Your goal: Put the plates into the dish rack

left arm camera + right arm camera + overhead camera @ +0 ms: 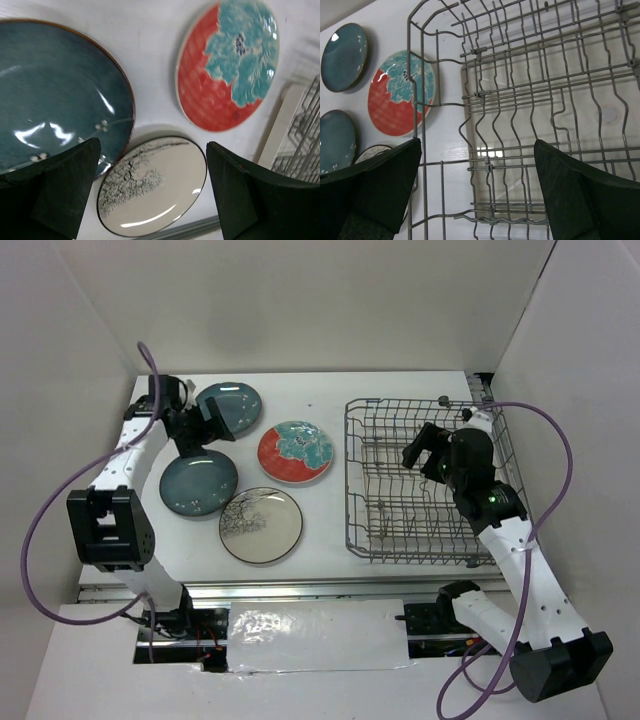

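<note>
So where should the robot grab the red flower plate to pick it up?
Probably by its rim. The red plate lies flat on the table, so only its thin edge can be pinched, one jaw over, one under. The far edge looks best: bare table there, while the grey-white plate and the dish rack crowd other sides. Come with the left gripper, which is nearer.

no readable text, label, brand, number or sign in any view. red plate point(210, 95): flower relief only, no lettering. grey-white plate point(165, 185): branch drawing only, no lettering. dish rack point(400, 510): bare wire, no tag seen.
</note>
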`<move>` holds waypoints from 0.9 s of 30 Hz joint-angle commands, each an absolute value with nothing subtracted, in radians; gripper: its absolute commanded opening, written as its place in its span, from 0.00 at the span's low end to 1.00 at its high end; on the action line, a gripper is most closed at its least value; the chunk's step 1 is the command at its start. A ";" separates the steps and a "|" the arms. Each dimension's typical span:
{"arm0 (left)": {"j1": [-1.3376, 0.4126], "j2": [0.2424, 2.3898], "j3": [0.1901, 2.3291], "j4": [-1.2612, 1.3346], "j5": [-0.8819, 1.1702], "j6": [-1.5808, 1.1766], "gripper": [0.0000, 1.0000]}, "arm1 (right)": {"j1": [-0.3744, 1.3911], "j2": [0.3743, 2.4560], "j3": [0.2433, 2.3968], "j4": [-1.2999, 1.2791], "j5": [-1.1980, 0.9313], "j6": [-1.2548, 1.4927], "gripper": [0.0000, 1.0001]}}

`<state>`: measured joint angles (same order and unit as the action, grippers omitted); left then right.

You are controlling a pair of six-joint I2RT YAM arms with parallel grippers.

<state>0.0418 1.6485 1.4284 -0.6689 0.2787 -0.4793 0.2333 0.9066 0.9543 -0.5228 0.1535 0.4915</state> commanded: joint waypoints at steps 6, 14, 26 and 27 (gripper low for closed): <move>0.219 1.862 1.595 -0.600 0.354 -0.626 0.92 | 0.253 0.896 0.985 -0.469 0.040 0.465 1.00; 0.245 2.164 1.871 -0.545 0.347 -0.654 0.88 | 0.271 0.928 1.025 -0.489 -0.017 0.457 1.00; 0.256 2.404 2.106 -0.517 0.428 -0.673 0.86 | 0.295 0.956 1.048 -0.494 -0.003 0.466 1.00; 0.256 2.402 2.082 -0.511 0.425 -0.684 0.87 | 0.295 0.954 1.048 -0.492 -0.002 0.472 1.00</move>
